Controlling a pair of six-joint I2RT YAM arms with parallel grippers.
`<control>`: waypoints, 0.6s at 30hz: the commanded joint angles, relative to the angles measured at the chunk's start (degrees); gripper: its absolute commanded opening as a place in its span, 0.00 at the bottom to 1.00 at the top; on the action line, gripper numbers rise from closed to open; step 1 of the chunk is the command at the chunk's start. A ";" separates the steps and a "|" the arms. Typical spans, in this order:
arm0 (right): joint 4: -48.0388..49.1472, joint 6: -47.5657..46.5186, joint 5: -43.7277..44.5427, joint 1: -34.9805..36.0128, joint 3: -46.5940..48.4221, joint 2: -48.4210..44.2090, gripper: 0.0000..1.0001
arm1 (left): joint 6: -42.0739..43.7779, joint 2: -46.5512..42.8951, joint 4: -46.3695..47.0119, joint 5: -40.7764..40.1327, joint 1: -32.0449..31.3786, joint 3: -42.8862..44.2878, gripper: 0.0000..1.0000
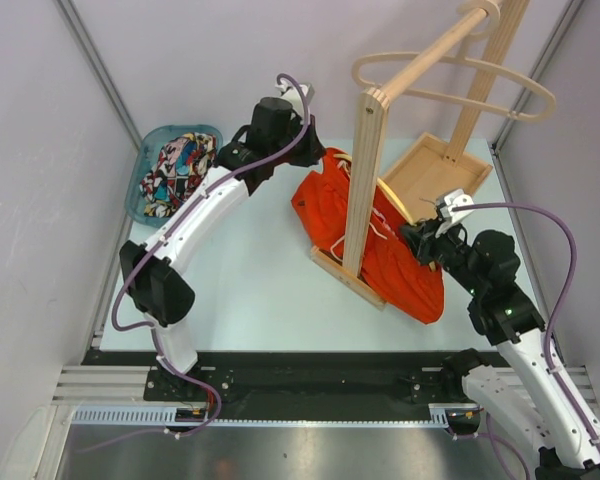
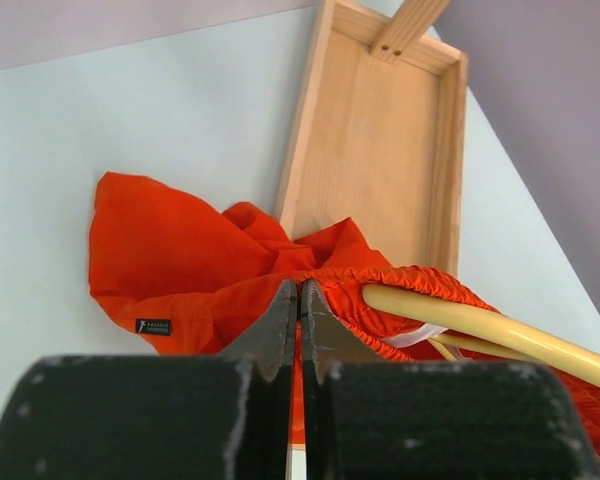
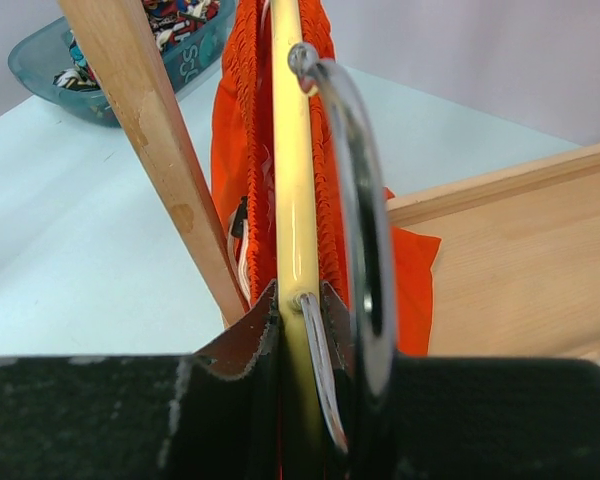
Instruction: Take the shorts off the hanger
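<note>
Left gripper [image 2: 298, 300]: fingers pressed together. The tips sit on the gathered waistband of the orange shorts [image 1: 325, 205] and pinch a fold of it at the far left end of the garment.

Right gripper [image 3: 298, 300]: fingers closed on the cream bar of the hanger [image 3: 292, 150], gripping it at its near end. The hanger's metal hook [image 3: 365, 200] curves just to the right of the bar, beside my right finger.

Orange shorts: these hang crumpled from the hanger above the table [image 1: 250, 280], spread from far left to near right around the wooden rack's upright post [image 1: 365, 180]. The elastic waistband is still threaded over the hanger bar, so the shorts are not off the hanger. White drawstrings show near the post. A small black label is visible on the left part of the cloth in the left wrist view.

Printed shorts [image 1: 175, 170]: these are bundled in the blue basket [image 1: 138, 195] at the far left of the table, well apart from both grippers and from the hanger.

Wooden tray [image 1: 430, 170]: this forms the base of the rack, far right of the orange shorts, and the cloth touches its near left edge.
</note>
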 commanded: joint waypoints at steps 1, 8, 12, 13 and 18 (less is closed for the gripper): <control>6.71 -0.42 3.98 -1.65 1.17 -4.43 0.00 | 1.89 -3.82 0.61 0.42 5.27 -0.71 0.00; 10.58 2.13 1.86 -1.65 1.17 -1.71 0.00 | -1.89 -11.01 6.48 14.45 5.18 -10.44 0.15; 11.72 4.15 0.64 -1.74 1.17 -0.74 0.00 | -4.00 -15.60 10.98 15.59 5.18 -18.80 0.57; 11.72 4.41 0.55 -1.66 1.26 -0.65 0.00 | -4.00 -15.87 11.33 15.77 5.18 -19.94 0.59; 11.72 5.03 0.28 -1.57 1.17 -0.74 0.00 | -3.30 -12.81 9.84 19.09 5.18 -18.20 0.98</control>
